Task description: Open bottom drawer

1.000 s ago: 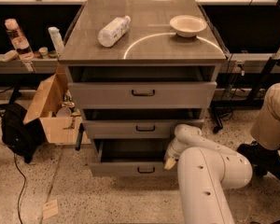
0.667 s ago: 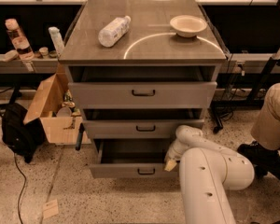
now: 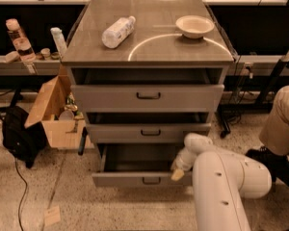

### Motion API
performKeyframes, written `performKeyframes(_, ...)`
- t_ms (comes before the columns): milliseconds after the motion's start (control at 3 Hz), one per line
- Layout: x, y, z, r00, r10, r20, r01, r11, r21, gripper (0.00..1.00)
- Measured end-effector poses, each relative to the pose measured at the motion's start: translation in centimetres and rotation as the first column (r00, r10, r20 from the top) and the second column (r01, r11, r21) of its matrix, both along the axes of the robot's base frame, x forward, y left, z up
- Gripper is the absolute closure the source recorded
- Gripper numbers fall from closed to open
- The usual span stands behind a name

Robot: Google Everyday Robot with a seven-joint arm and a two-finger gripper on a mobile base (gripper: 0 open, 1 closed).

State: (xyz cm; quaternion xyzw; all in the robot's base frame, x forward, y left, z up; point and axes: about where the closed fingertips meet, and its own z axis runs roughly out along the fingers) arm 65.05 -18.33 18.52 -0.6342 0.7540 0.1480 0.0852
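A grey desk [image 3: 159,52] with three stacked drawers stands in the middle of a workshop floor, seen from above and in front. On its top a plastic bottle [image 3: 118,31] lies on its side at the left, and a shallow bowl [image 3: 194,25] sits upright at the right, well apart from the bottle.

The bottom drawer [image 3: 135,178], the lowest and flattest of the three, is pulled well out from the desk, so its plain grey inside shows behind the front panel. Its small black handle [image 3: 151,180] sits at the middle of the front. The top drawer [image 3: 148,96] and the middle drawer [image 3: 149,132] each stand out a little, with a dark gap above each front.

A thick white robot arm [image 3: 221,186] rises from the bottom right and bends left toward the desk. The gripper [image 3: 177,172] rests at the right end of the bottom drawer's front edge, just right of the handle and not on it. It probably sits there because pulling the rim draws the drawer out as well as the handle would. Whether the jaws are clenched or released cannot be told.

The task looks almost finished, since the drawer is open far enough to see inside.

To the left of the desk, an open cardboard box [image 3: 53,114] and a black bag [image 3: 19,136] rest on the floor.
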Motion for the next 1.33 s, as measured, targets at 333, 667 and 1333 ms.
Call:
performKeyframes(333, 0.03, 0.11, 0.0, 1.0, 0.0, 0.0, 0.0, 1.0, 0.0, 1.0)
performKeyframes(667, -0.85, -0.13, 0.14, 0.9999, -0.011, 0.004, 0.011, 1.0, 0.001, 1.0)
performKeyframes(1333, -0.83, -0.1, 0.14, 0.9999, -0.011, 0.004, 0.011, 1.0, 0.002, 0.59)
